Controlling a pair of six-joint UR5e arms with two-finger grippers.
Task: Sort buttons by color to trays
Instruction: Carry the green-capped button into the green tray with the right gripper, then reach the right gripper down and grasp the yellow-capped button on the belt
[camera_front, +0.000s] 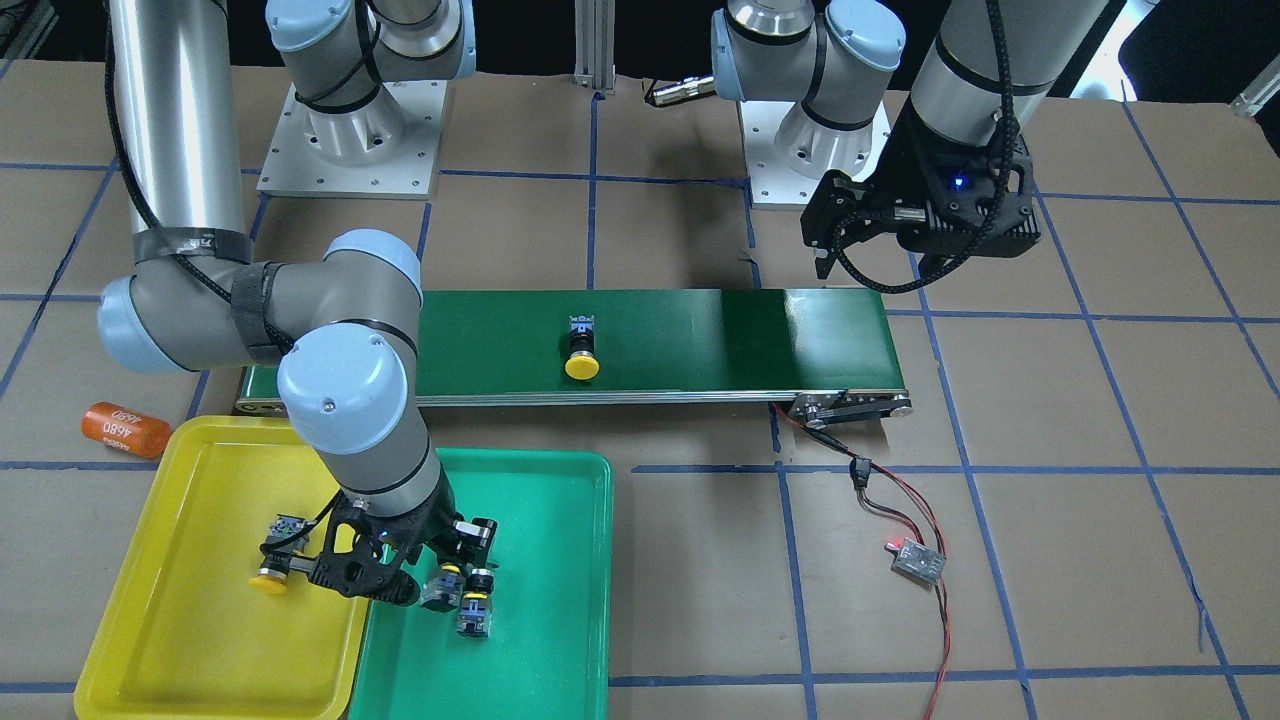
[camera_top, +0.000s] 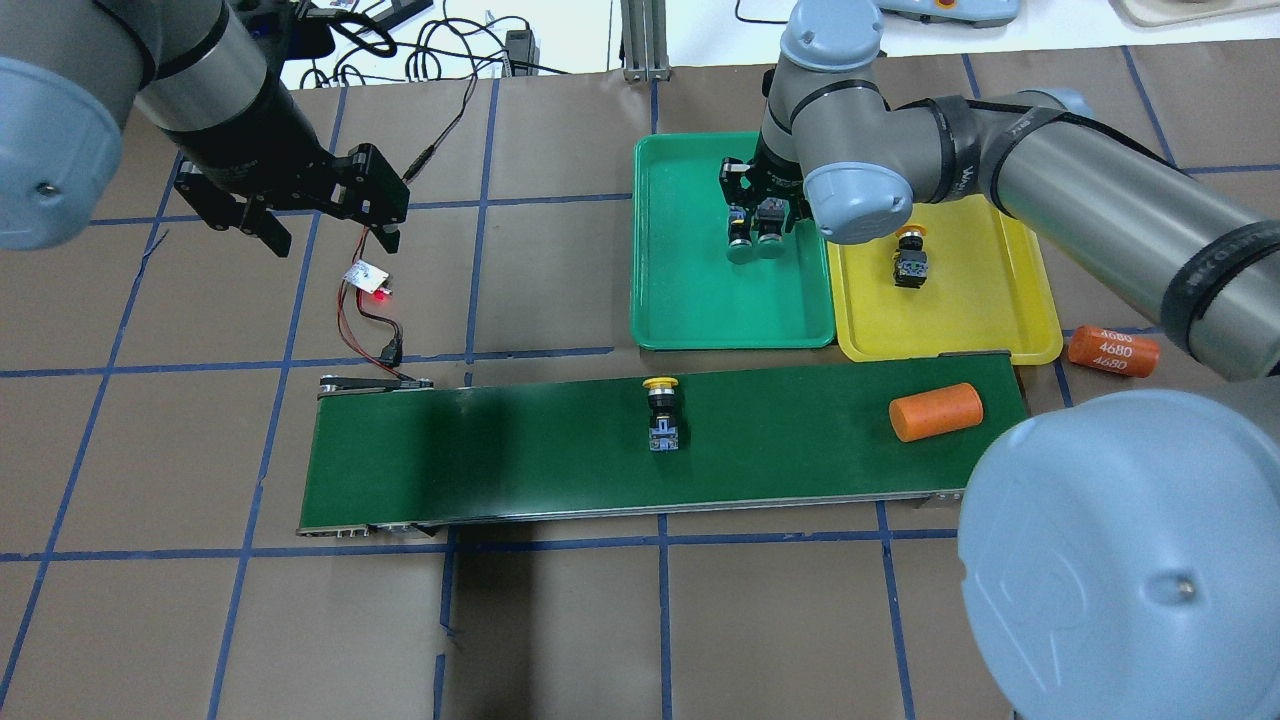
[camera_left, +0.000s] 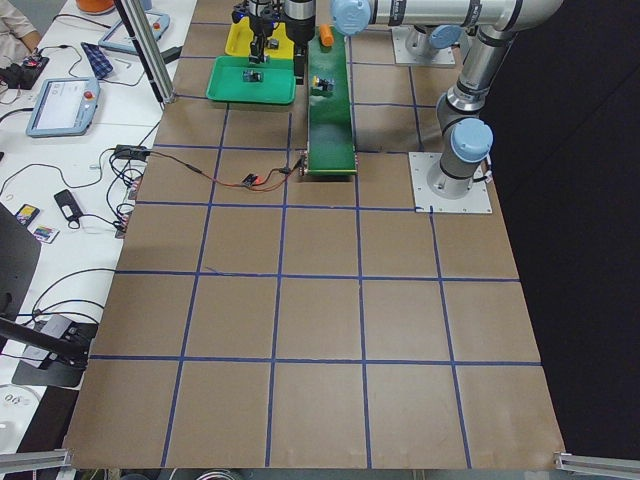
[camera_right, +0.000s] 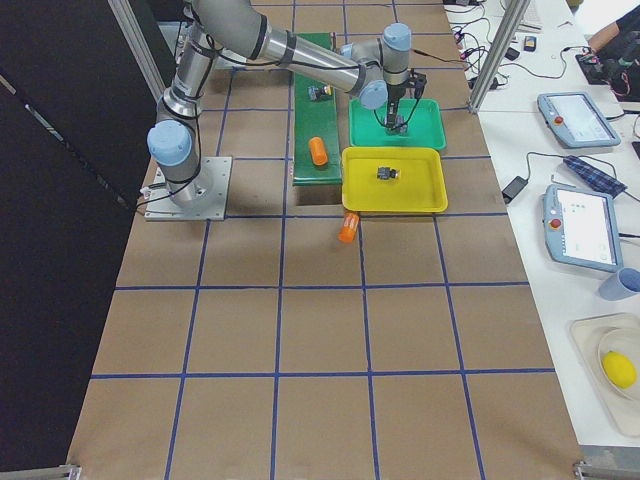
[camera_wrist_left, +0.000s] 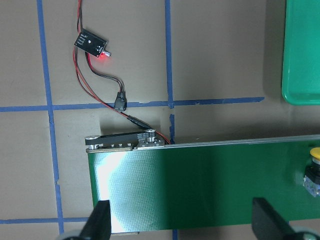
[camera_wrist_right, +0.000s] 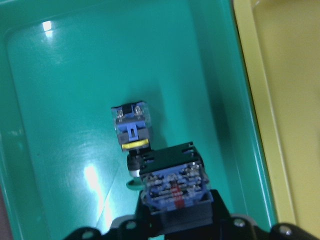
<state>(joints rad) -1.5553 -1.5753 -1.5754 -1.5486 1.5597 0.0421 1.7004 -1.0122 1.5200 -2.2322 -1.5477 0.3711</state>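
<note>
The left gripper (camera_top: 330, 235) is hanging over the tabletop (camera_top: 560, 620) at the left, its fingers spread wide and carrying nothing. A small circuit board (camera_top: 365, 277) and its red-and-black wires are lying just below it, so a careless descent is risking a snag on those leads.

On the conveyor belt (camera_top: 500, 460), a yellow-capped belt button (camera_top: 661, 412) is lying on its side near the middle, well apart from both trays. An orange cylinder (camera_top: 936, 411) is sitting toward the belt's right end. The round cap is likely making that button prone to rolling toward the belt's edge under a glancing touch.

In the green tray (camera_top: 690, 300), the right gripper (camera_top: 757, 215) appears to be opening its fingers to release the green button (camera_wrist_right: 172, 185), low and just beside a lying green button (camera_wrist_right: 131, 127). Releasing there is risking a knock, or one piece settling on the other. The tray's left half is offering open floor, while its right wall, abutting the yellow tray (camera_top: 960, 320), is standing close.

A sorted yellow button (camera_top: 910, 260) is lying inside that tray, near the right arm's wrist. A second orange cylinder (camera_top: 1113, 350) is crowding the tabletop just beside the tray's right corner.
</note>
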